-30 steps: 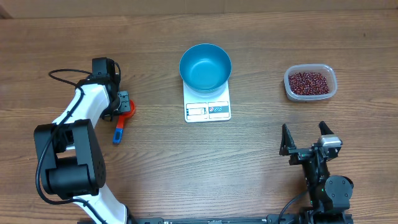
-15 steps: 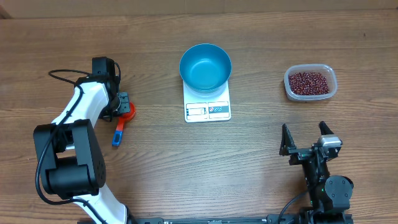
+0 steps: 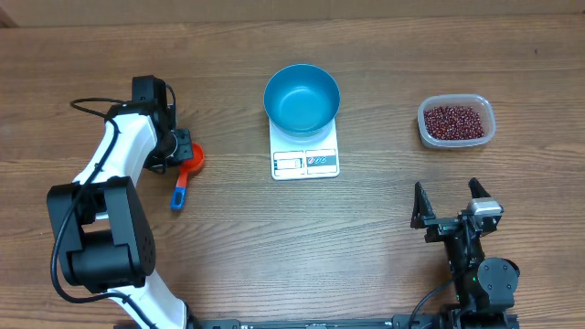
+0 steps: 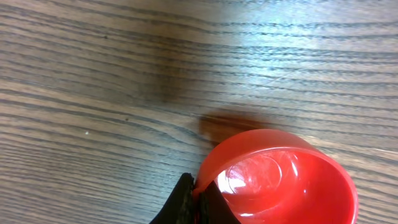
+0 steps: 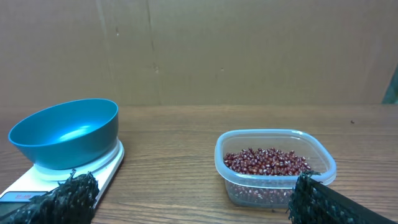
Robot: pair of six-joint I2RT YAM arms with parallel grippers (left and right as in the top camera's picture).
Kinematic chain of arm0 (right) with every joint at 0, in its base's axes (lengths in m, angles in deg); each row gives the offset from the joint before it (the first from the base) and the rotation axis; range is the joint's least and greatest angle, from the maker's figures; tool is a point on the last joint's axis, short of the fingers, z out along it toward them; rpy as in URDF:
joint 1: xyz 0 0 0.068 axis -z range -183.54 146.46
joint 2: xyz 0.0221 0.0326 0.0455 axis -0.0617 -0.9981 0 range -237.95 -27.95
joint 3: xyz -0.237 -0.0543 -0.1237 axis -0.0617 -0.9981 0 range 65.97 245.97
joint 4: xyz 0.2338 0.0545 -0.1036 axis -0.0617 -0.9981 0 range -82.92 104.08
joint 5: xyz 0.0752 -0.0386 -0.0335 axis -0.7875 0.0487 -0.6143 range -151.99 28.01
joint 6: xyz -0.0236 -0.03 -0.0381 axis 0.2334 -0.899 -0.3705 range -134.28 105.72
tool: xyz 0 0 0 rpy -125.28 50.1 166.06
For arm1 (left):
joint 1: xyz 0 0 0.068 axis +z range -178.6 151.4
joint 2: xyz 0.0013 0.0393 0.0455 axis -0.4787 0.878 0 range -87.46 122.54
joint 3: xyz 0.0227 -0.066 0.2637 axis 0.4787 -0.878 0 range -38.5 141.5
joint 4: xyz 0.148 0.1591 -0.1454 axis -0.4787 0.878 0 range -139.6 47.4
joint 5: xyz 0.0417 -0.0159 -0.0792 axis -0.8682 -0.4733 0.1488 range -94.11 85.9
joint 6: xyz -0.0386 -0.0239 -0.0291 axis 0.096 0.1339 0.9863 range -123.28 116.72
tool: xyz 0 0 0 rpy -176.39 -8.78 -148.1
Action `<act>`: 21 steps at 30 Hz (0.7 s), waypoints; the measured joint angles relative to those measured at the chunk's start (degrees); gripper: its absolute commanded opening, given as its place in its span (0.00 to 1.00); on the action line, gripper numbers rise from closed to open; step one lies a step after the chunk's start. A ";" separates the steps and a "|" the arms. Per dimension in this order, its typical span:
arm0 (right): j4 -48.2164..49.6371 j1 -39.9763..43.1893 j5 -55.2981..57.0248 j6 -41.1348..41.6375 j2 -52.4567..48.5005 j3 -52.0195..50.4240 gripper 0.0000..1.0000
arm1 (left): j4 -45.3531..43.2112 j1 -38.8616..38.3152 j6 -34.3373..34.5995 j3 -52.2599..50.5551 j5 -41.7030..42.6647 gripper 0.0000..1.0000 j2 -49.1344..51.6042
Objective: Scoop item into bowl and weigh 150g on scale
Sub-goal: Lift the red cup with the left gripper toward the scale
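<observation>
I'm pinching the glossy round red scoop in my left claw, my right claw gaping wide

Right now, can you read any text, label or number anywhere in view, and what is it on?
Scale: display panel and blue markings along its front edge, too small to read.
Blue bowl, clear tub, red scoop: no writing visible.
No legible text in any view.
</observation>
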 measured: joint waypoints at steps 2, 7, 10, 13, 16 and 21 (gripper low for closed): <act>-0.04 0.00 0.00 0.02 0.02 0.00 1.00 | 0.02 0.00 0.24 0.00 0.59 0.04 -0.46; 0.02 0.00 0.02 -0.02 0.02 0.00 1.00 | 1.03 0.00 4.52 0.00 1.31 0.04 -3.45; 0.00 0.00 0.00 0.02 0.02 0.00 1.00 | 2.80 0.00 7.93 0.00 1.40 0.04 -5.79; 0.02 0.00 0.00 -0.02 0.02 0.00 1.00 | 4.07 0.00 10.71 0.00 1.40 0.04 -7.78; 0.00 0.00 0.00 0.00 0.00 0.00 1.00 | 5.03 0.00 12.33 0.00 1.44 0.04 -9.40; 0.00 0.02 0.02 0.00 0.00 0.00 1.00 | 5.44 0.00 13.53 0.00 1.64 0.04 -10.82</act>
